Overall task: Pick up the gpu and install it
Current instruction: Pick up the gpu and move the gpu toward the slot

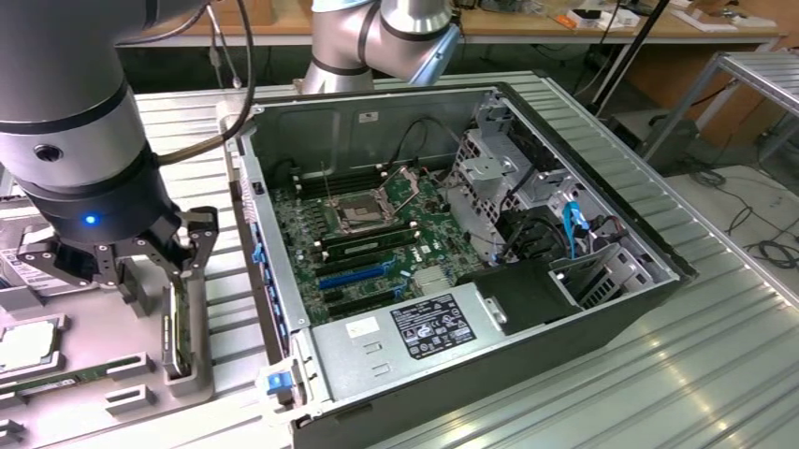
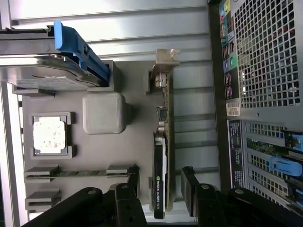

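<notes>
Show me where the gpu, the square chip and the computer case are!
gpu (image 2: 161,156), wrist view, on its black face.
chip (image 2: 49,135), wrist view, on its silver top.
case (image 1: 537,360), exterior view, on its dark outer wall.

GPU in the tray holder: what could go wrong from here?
1. The open tool straddles the gpu, which stands on its thin edge; an off-centre close could tilt it or pinch board parts.
2. Its bracket sits in the grey holder and may snag on lift.
</notes>
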You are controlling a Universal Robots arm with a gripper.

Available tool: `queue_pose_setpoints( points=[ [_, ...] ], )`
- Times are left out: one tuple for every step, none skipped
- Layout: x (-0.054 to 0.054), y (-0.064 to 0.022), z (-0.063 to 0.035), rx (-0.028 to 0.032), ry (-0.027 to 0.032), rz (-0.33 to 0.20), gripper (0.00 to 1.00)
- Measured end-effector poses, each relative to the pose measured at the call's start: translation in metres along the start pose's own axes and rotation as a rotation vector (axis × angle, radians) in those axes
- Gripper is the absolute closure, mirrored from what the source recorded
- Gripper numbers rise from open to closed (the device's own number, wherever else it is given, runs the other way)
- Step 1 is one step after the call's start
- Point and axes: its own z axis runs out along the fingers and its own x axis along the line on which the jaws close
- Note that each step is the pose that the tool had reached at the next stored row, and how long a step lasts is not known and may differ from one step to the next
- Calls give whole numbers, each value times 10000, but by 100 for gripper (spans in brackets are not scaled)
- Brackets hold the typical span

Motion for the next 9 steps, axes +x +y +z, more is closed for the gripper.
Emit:
queue_pose_setpoints(
  points=[
    [-1, -2, 19, 0, 0, 0, 52],
    [-3, -6, 46, -1, 0, 0, 52],
    [-4, -9, 68, 0, 0, 0, 52],
    [-5, -11, 84, 0, 0, 0, 52],
    [-5, -12, 98, 0, 0, 0, 52],
    [-5, -14, 113, 0, 0, 0, 52],
    [-6, -15, 125, 0, 0, 0, 52],
    [-6, -18, 145, 0, 0, 0, 52],
    [-6, -20, 169, 0, 1, 0, 52]
  ],
)
